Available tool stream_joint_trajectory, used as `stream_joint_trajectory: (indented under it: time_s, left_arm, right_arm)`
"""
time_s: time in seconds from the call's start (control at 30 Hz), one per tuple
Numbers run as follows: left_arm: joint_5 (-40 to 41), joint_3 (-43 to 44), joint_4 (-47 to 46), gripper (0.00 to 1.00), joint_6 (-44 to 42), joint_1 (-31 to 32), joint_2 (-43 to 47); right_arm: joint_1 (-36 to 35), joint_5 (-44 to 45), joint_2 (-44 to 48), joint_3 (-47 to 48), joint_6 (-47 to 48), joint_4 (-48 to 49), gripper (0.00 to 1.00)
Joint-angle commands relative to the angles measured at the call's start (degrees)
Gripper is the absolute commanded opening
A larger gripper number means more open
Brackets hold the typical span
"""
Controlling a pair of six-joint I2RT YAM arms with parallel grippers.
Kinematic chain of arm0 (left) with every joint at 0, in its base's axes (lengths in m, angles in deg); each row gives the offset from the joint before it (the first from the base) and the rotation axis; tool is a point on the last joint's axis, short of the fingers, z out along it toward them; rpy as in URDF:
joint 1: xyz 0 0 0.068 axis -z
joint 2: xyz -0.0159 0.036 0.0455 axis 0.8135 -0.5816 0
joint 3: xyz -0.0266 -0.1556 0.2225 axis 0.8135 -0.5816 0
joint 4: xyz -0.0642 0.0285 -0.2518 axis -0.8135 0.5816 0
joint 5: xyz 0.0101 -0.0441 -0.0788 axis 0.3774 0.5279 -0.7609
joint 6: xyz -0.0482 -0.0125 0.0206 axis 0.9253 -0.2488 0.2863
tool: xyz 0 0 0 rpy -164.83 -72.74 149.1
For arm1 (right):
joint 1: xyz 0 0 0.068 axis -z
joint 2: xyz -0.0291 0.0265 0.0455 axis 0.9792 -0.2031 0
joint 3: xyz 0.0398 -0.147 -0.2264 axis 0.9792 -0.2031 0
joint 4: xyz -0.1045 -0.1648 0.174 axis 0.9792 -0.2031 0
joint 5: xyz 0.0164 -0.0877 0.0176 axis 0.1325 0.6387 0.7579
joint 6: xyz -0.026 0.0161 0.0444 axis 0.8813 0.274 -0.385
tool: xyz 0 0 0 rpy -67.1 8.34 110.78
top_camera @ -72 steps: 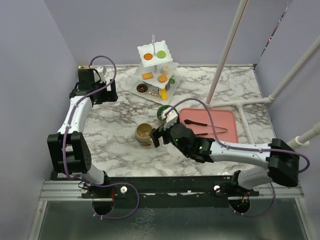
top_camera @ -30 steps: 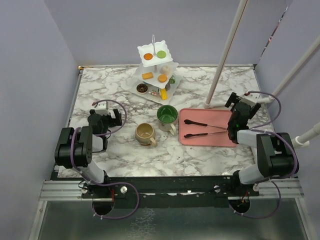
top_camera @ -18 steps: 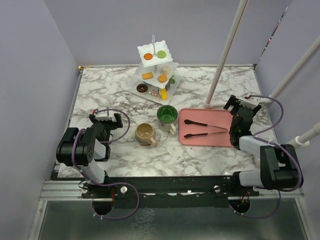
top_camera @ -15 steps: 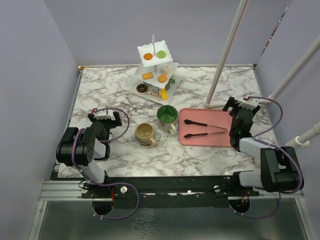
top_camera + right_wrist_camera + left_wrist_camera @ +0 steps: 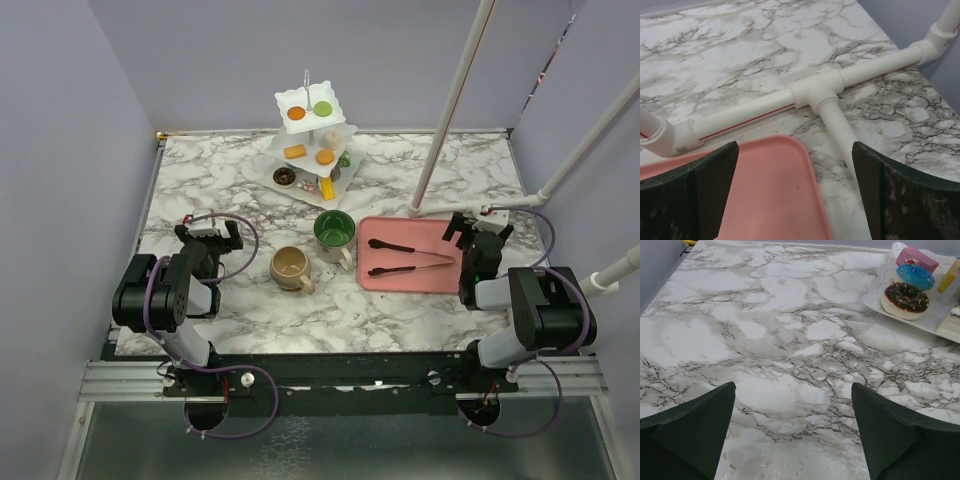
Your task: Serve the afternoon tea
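Presently both arms sit folded low near the front of the marble desk (image 5: 230,170), one at each side. The left pincer (image 5: 210,232) hangs over bare marble on the left, its jaws spread wide with nothing between them. Its wrist view shows the two dark fingers (image 5: 695,425) well apart above the veined stone.

The right pincer (image 5: 478,230) hovers by the far right corner of the pink tray (image 5: 410,282), likewise fully open and holding nothing. A white pipe frame (image 5: 815,92) lies on the desk just beyond it. A single pair of black-handled tongs (image 5: 410,247) lies on the tray.

The white three-tier stand (image 5: 285,98) is at the far middle of the desk, with small toy pastries (image 5: 296,113) on every tier. The left wrist view shows a chocolate donut (image 5: 904,299), a blue donut (image 5: 915,275) and a pink cake slice (image 5: 916,258) on the bottom tier.

In front of the stand, the green-inside mug (image 5: 334,229) stands upright just left of the tray. The beige mug (image 5: 289,267) stands nearer and to its left, apart from it. Both pincers are well apart from the mugs and the stand.
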Motion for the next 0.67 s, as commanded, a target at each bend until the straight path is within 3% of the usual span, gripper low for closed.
stream_joint_trajectory:
  time_s: [0.0, 0.63]
  left_arm:
    - [1.1, 0.8, 0.3, 0.99, -0.2, 0.2, -0.4]
    - [5.0, 3.0, 5.0, 0.99, -2.4, 4.1, -0.2]
  right_arm:
    - [0.8, -2.1, -1.5, -1.3, 0.0, 6.9, 1.0]
    - [0.8, -2.6, -2.4, -1.8, -0.3, 9.7, 1.0]
